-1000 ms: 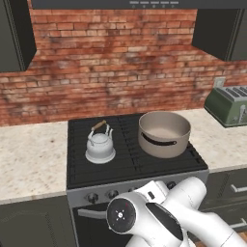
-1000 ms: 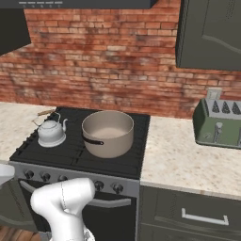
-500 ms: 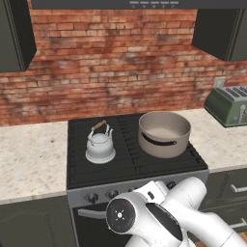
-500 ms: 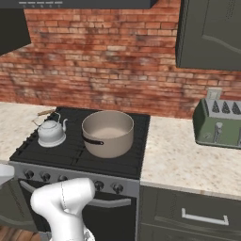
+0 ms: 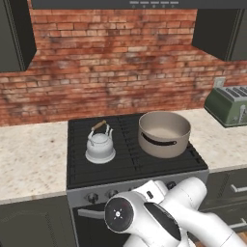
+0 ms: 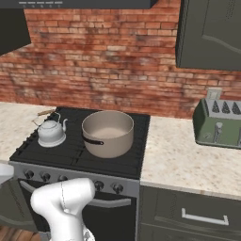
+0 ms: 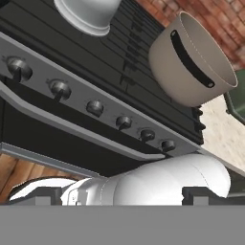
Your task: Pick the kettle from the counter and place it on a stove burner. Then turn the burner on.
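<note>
Kettle on stove burner, left of pot; toaster far right on tabletop; knobs along stove front.

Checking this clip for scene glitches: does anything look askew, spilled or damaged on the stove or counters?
Nothing stands out. The kettle sits upright on a left stove burner, the beige pot upright beside it, apart. The toaster stands square on the counter. No spills or damage.
</note>
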